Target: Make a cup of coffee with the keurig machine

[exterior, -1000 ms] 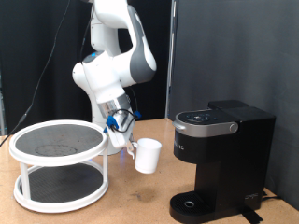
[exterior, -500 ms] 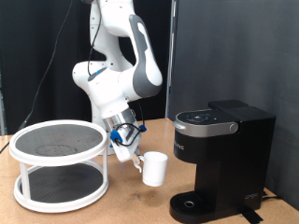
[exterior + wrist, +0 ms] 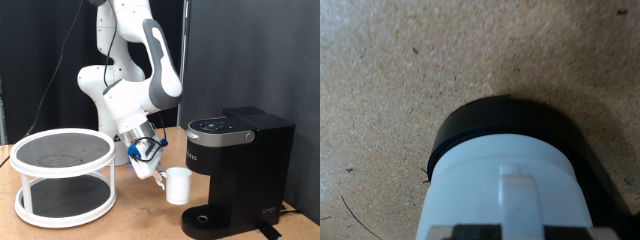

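Item: cup (image 3: pixel 179 185). I logged it upright, mouth up, long axis vertical, carried above the table (image 3: pixel 140 222) just left of the keurig machine (image 3: pixel 236 178), over the edge of its round drip base (image 3: pixel 510 118) in my wrist view. It sat at four o'clock from the gripper (image 3: pixel 152 170), clamped by its handle (image 3: pixel 523 195). Arm bent down from above, wrist angled toward the machine. Round rack (image 3: pixel 62 175) at nine o'clock.
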Motion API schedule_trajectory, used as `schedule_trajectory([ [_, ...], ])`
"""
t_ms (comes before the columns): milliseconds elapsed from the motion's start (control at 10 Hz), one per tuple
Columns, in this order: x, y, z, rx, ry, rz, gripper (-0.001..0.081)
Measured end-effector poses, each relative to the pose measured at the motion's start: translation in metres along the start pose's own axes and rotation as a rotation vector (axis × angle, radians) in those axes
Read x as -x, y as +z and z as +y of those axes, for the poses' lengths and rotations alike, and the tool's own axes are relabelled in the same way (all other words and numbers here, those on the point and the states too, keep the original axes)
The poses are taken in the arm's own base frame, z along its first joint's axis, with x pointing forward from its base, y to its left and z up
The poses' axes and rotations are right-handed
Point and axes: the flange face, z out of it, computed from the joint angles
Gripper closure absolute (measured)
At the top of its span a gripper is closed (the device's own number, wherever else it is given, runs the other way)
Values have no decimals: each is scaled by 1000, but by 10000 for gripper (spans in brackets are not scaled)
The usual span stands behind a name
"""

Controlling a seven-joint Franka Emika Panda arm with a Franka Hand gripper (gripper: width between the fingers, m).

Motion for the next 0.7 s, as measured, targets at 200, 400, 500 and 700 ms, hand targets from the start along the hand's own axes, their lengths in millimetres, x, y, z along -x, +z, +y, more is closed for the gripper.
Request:
schedule_trajectory([
  [200,8,7,5,-4,0,-5,802],
  [400,13,13,9,-4,-8,-10,802],
  [500,15,17,11,-4,-11,-11,802],
  [700,19,22,15,-7,-15,-14,802],
])
